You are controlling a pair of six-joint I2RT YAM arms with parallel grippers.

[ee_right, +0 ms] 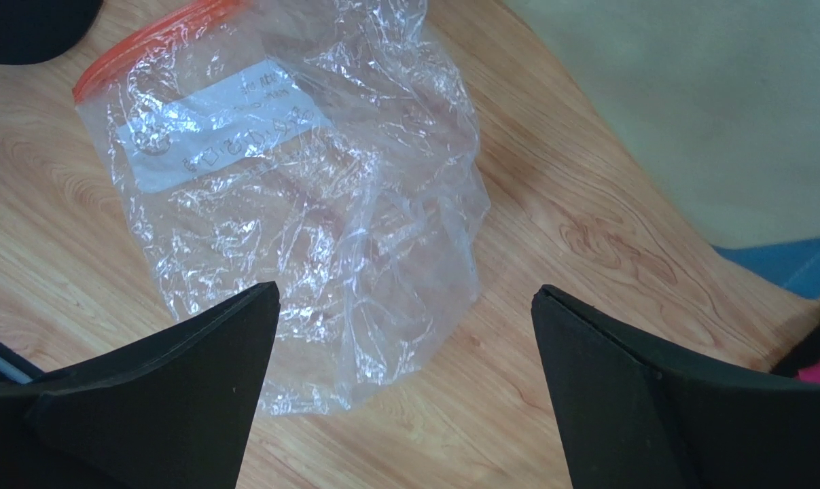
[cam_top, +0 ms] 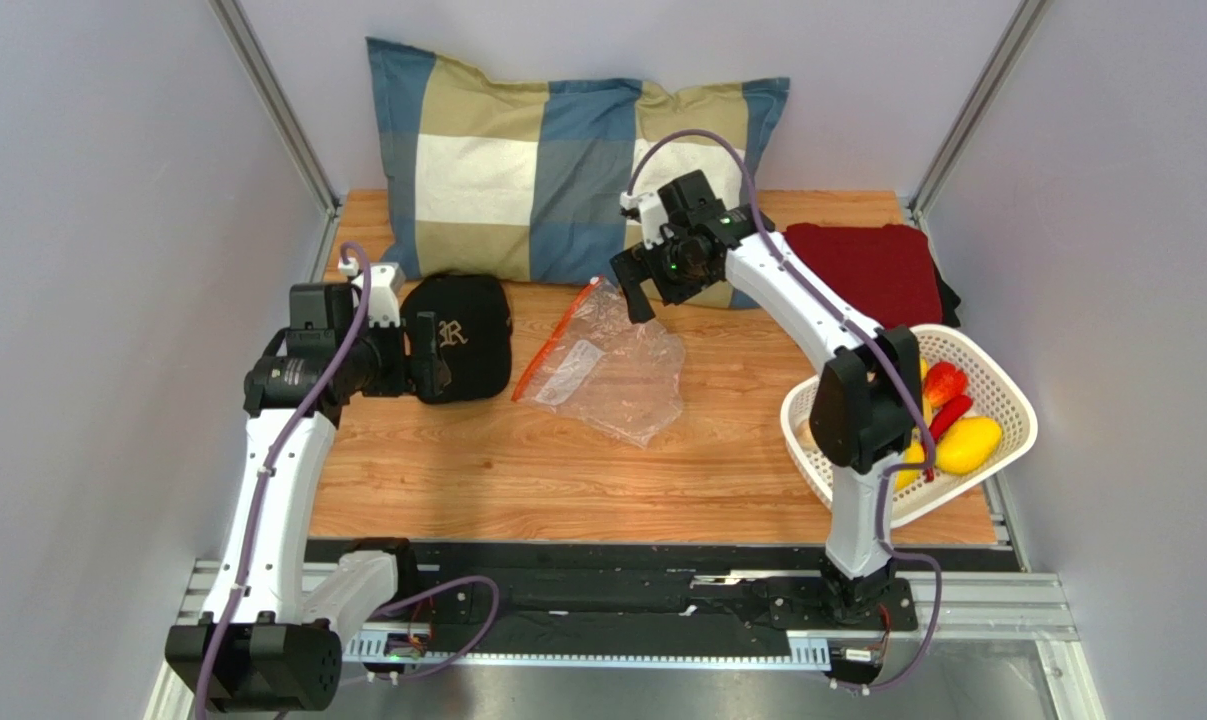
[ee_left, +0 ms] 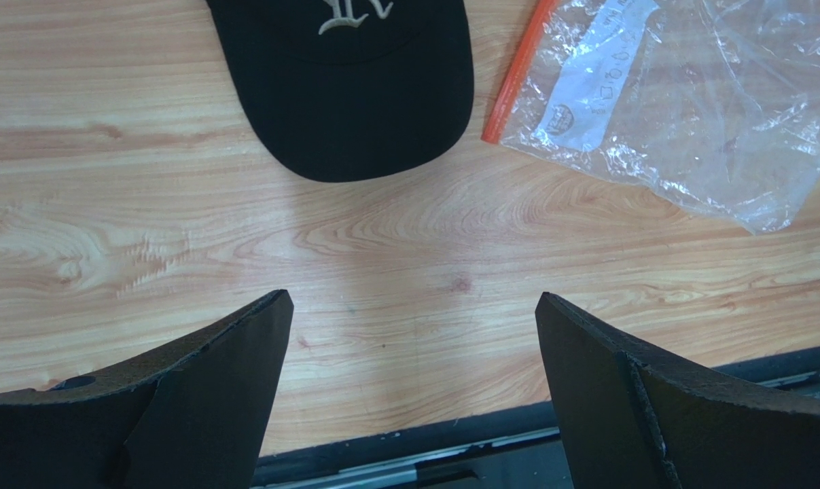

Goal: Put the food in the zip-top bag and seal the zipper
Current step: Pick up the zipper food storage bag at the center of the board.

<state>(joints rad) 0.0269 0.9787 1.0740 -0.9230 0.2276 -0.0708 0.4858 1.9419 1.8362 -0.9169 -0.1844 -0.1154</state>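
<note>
Above the bag (ee_right: 312, 224), right fingers (ee_right: 179, 387) spread, empty; best pinch one layer by the zipper (ee_right: 148, 41). Left fingers (ee_left: 199, 377) gape too.

Front strip: bare desk (cam_top: 594, 480) lies open across to the basket (cam_top: 1007, 450).
Left claw (ee_left: 412, 306): jaws spread wide over bare wood, with the black cap (ee_left: 347, 87) just ahead.
Left of zip-top bag (cam_top: 609, 365): 1 narrow gap of wood between cap and zipper (ee_left: 511, 71).
Behind bag: pillow (cam_top: 564, 158) close by.
Right side: red cloth (cam_top: 865, 270) and basket fill the corner; the right arm (cam_top: 850, 398) stands over the basket's left rim.
</note>
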